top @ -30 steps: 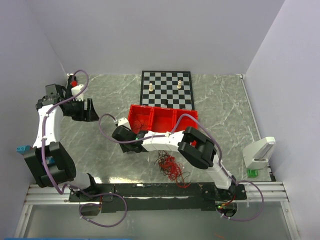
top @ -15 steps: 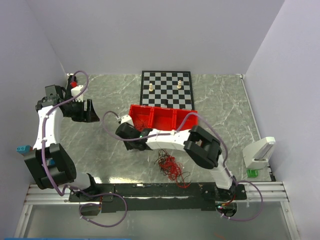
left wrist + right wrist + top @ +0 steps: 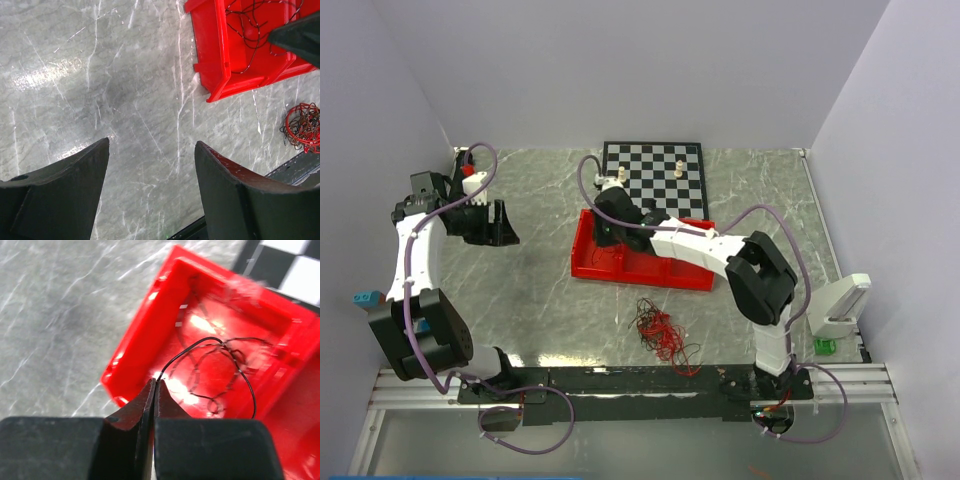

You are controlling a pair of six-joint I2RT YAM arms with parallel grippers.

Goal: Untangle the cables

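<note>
While its fingers are pressed together on a thin dark wire [image 3: 220, 347], the right gripper [image 3: 154, 384] hangs over the left compartment of the red bin [image 3: 135, 347]. The wire runs up from the pinch, arcs over and coils down onto the compartment floor, where more dark strands lie. From above, the right gripper [image 3: 608, 228] sits at the bin's left end [image 3: 582, 262], just in front of the chessboard [image 3: 655, 160]. One second ago this arm stretched low across the bin's front with its gripper out over the table to the bin's left; half a second ago it had begun to lift, and now it has swung back over the bin. The red bundle [image 3: 660, 335] lies on the table [image 3: 540, 290] in front of the bin, apart from both grippers, position unchanged. The left gripper [image 3: 151, 145] is spread wide above bare marble at far left [image 3: 498, 225], unchanged across all three frames. Its wrist view shows the bin [image 3: 215, 45] and red bundle [image 3: 302, 127] off to the right.
</note>
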